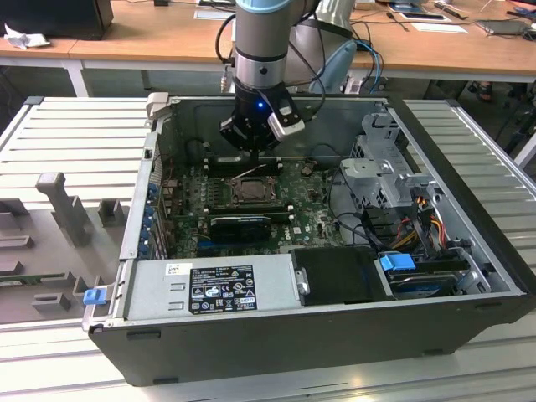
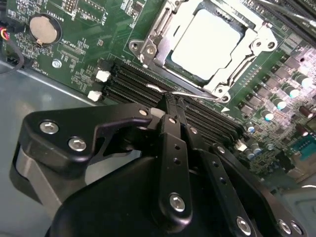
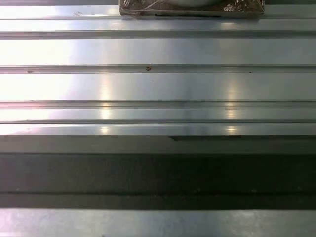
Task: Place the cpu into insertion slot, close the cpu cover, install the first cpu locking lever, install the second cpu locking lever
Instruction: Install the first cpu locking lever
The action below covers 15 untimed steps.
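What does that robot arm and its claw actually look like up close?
The arm is a silver-grey tube with a pale blue joint cap, and black cables loop beside it. Below sits the gripper, black with a small blue light and a white block clipped to one side. In the second wrist view its black linkage fingers carry silver screws.

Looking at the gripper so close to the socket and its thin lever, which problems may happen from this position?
1. The gripper has its fingers closed at the thin locking lever; the wire might slip off the tips or bend.
2. The black memory slots lie directly beside the lever, so a slipped finger could scrape them.
3. The cpu sits under the cpu cover; a sideways push may shift the cover.
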Each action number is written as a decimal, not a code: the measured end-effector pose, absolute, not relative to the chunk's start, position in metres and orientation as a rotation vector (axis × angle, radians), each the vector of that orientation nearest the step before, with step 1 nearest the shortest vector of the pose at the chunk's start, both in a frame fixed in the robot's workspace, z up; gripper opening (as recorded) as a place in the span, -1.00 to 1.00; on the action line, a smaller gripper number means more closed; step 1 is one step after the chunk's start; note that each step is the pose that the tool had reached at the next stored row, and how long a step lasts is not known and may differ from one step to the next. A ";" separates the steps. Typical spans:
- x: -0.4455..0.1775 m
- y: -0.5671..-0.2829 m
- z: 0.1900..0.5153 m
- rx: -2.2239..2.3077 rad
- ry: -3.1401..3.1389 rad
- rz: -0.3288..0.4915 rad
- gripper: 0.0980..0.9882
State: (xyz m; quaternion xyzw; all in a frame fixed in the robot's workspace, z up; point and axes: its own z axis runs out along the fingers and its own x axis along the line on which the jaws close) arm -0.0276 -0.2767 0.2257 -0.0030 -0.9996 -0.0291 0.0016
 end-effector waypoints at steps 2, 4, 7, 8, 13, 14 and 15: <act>-0.027 -0.277 0.226 -0.009 -3.137 -0.091 -0.98; -0.025 -0.277 0.225 -0.010 -3.137 -0.091 -0.98; -0.021 -0.278 0.223 -0.009 -3.137 -0.091 -0.98; -0.020 -0.278 0.222 -0.009 -3.137 -0.091 -0.98; -0.018 -0.278 0.214 -0.009 -3.137 -0.090 -0.98; -0.017 -0.278 0.212 -0.009 -3.137 -0.090 -0.98; -0.017 -0.278 0.212 -0.010 -3.137 -0.090 -0.98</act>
